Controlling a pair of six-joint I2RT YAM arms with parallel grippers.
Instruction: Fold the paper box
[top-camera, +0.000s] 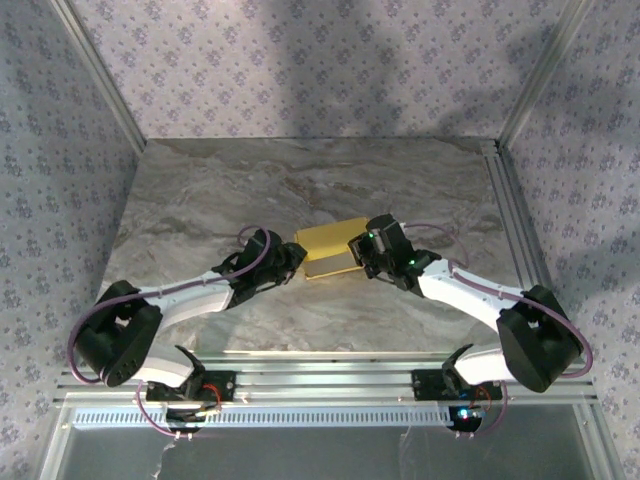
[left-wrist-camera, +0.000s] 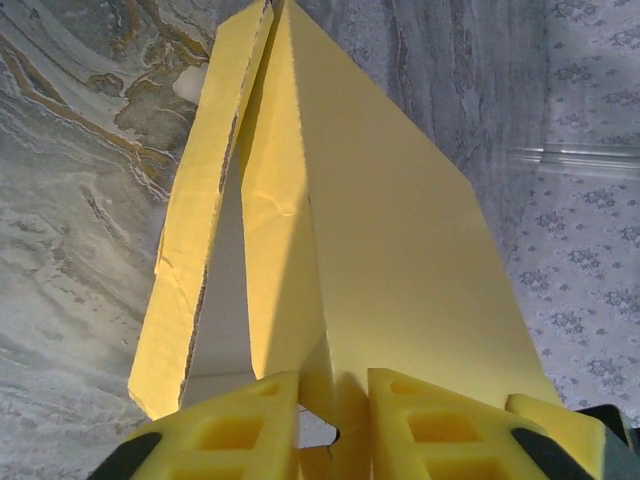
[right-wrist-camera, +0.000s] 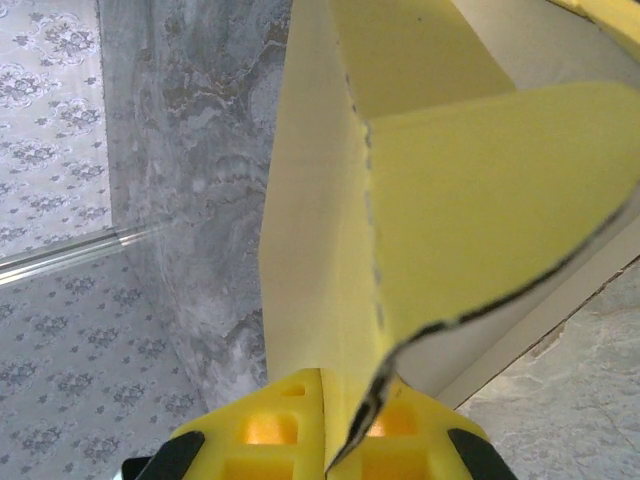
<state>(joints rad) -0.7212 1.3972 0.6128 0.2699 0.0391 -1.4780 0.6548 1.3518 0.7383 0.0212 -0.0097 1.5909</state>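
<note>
The paper box (top-camera: 325, 248), yellow face outward and partly folded, at the middle of the marbled tabletop (top-camera: 300, 180), with an arm at each end. Left tool (top-camera: 292, 258), at the end toward the tabletop's left edge: narrow, fingers (left-wrist-camera: 250, 430) flanking a creased edge of the card, a sliver of gap on one side; whether it pinches cannot be told. Right tool (top-camera: 362, 250), at the opposite end: closed on a curved yellow flap.
</note>
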